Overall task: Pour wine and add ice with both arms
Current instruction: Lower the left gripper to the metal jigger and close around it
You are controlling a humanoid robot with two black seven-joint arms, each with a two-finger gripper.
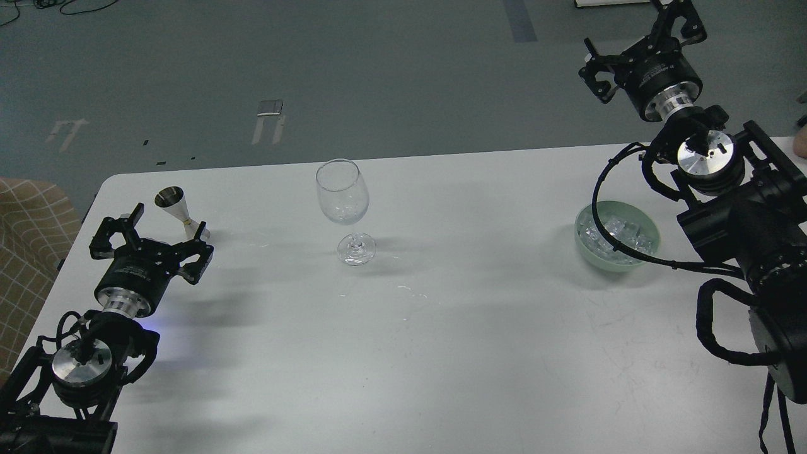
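Note:
A steel jigger [181, 215] stands at the table's far left. The wine in it cannot be seen. My left gripper [161, 234] is open, low over the table, just before the jigger, not closed on it. A clear stemmed glass [343, 209] stands upright in the middle. A pale green bowl [649, 249] at the right holds several ice cubes [615, 234]. My right gripper [637, 38] is open and empty, high above the far right edge, beyond the bowl.
The white table [441, 328] ends at a far edge just behind the glass, with grey floor beyond. A tan checked surface [31, 239] lies off the table's left edge. My right arm's cable loops over the bowl.

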